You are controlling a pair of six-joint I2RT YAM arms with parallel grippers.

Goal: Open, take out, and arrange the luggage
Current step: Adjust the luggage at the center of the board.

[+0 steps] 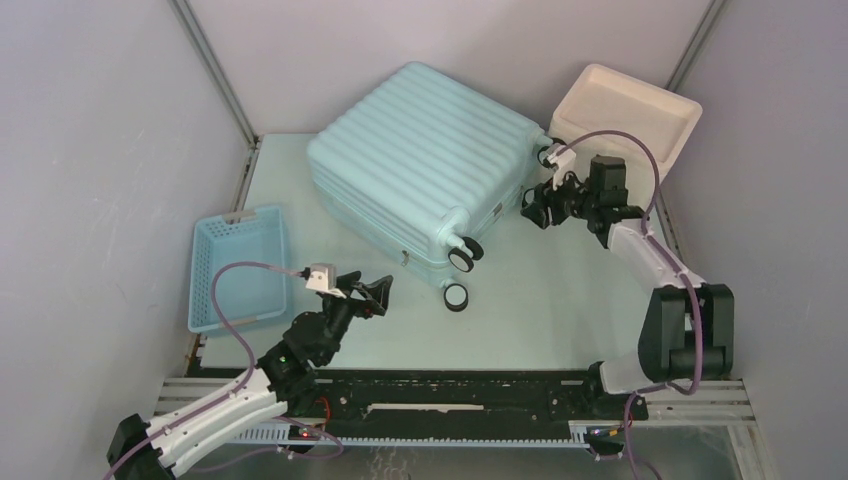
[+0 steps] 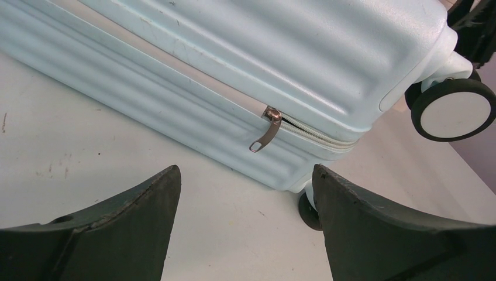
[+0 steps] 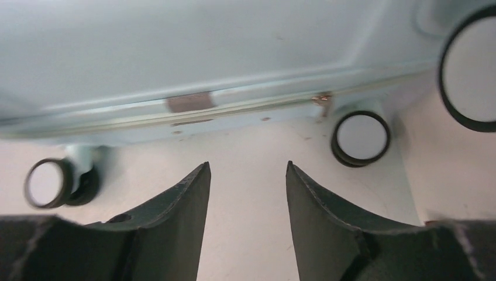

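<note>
Little is done: the luggage (image 1: 420, 150) lies flat and closed on the tabletop (image 1: 560, 300), mid-back, between the basket (image 1: 240, 280) and the box (image 1: 625, 110). Nothing is out, so unzipping, lifting the lid, unpacking and arranging all seem left. Left jaws are spread wide and empty, aimed at the metal zip pull (image 2: 266, 129) dangling from the seam. Right jaws are parted, gripping nothing, just beside the wheeled end. The shell is hard, ribbed, pale mint plastic with rounded corners; wheels (image 1: 462, 258) are white discs rimmed in black; the basket is slatted blue plastic
</note>
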